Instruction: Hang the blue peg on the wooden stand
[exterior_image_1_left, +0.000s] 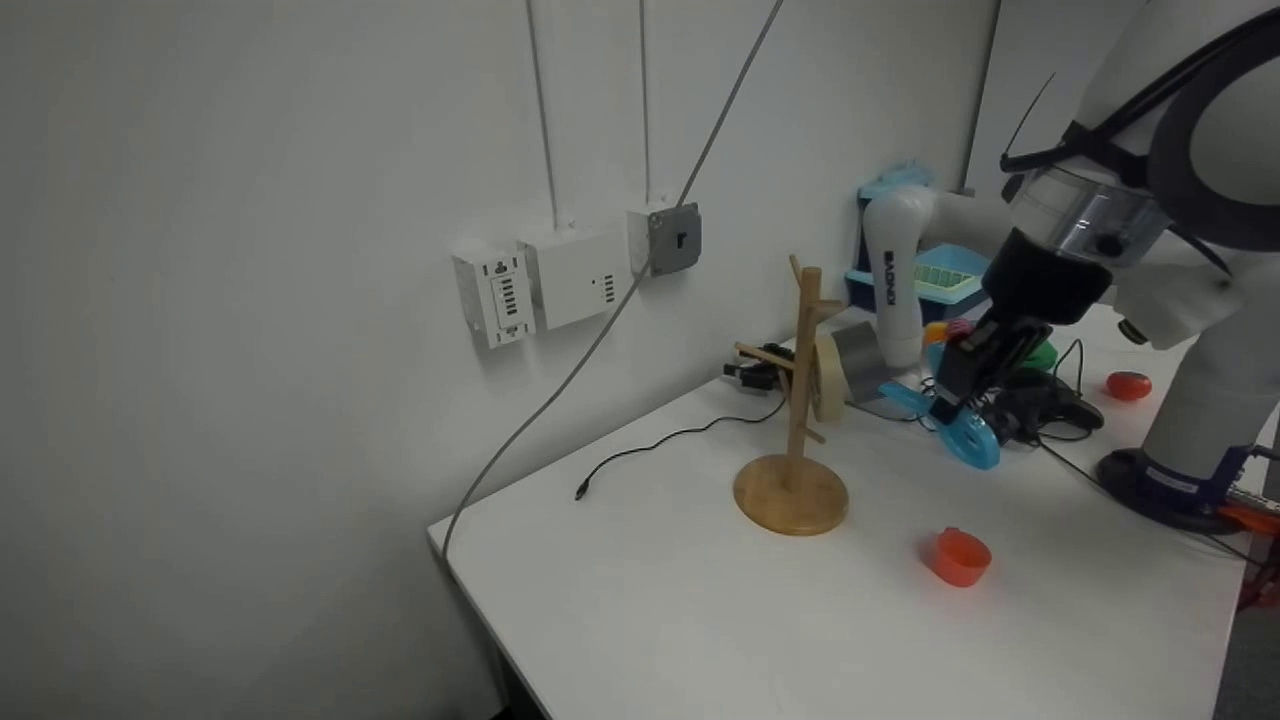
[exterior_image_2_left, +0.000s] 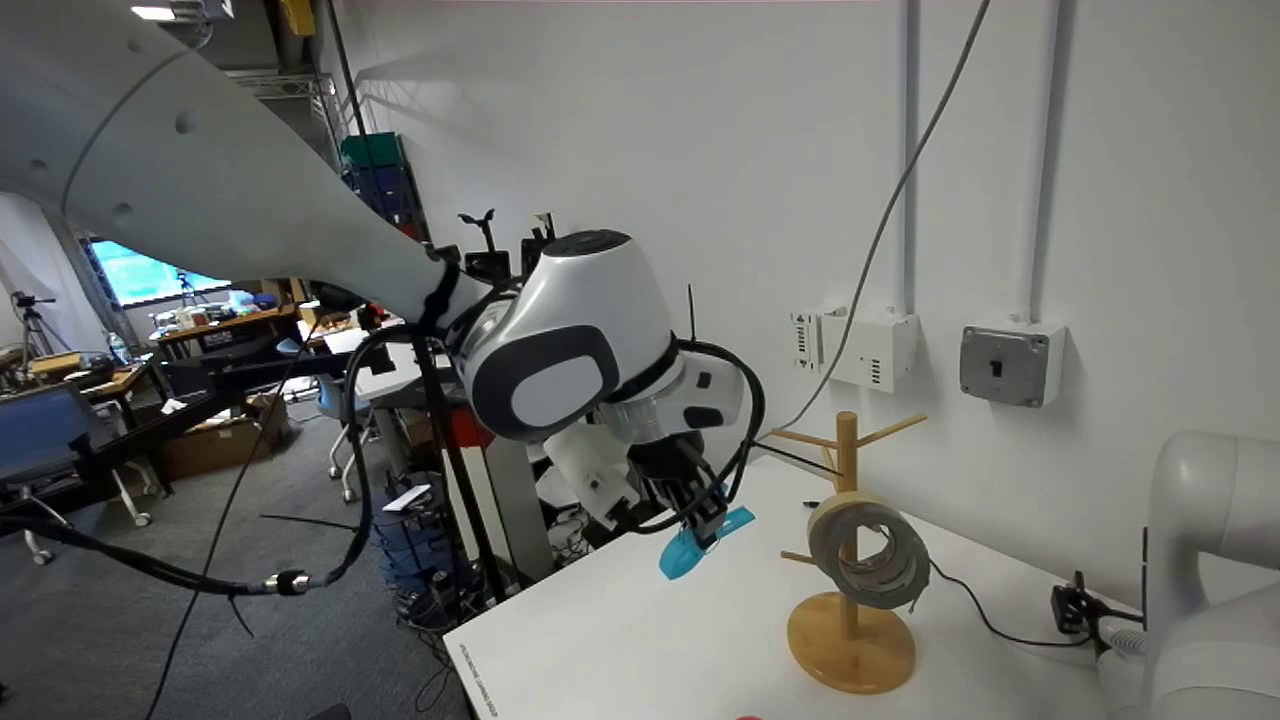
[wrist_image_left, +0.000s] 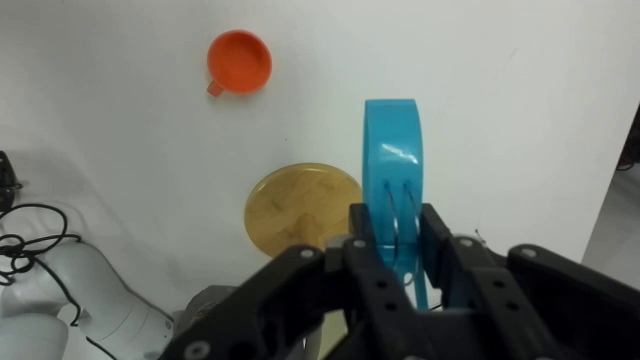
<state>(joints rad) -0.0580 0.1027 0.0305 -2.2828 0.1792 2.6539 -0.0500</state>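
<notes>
The blue peg (exterior_image_1_left: 968, 437) is a light-blue clip with a metal spring, held tilted above the table. It also shows in an exterior view (exterior_image_2_left: 683, 553) and the wrist view (wrist_image_left: 392, 140). My gripper (wrist_image_left: 394, 220) is shut on it, one finger on each side. The gripper also shows in both exterior views (exterior_image_1_left: 945, 405) (exterior_image_2_left: 708, 530). The wooden stand (exterior_image_1_left: 800, 400) is upright, with short side arms and a round base; it also shows in an exterior view (exterior_image_2_left: 850, 640). The peg is apart from it. In the wrist view its base (wrist_image_left: 295, 210) is left of the peg; the gripper hides its upper part.
Grey and beige tape rolls (exterior_image_2_left: 868, 552) sit at the stand's post, apparently on a side arm. A red cup (exterior_image_1_left: 962, 557) stands near the base. A white second arm (exterior_image_1_left: 900, 260), a blue box (exterior_image_1_left: 950, 275), cables (exterior_image_1_left: 680, 435) and a red tomato-like piece (exterior_image_1_left: 1128, 386) are behind.
</notes>
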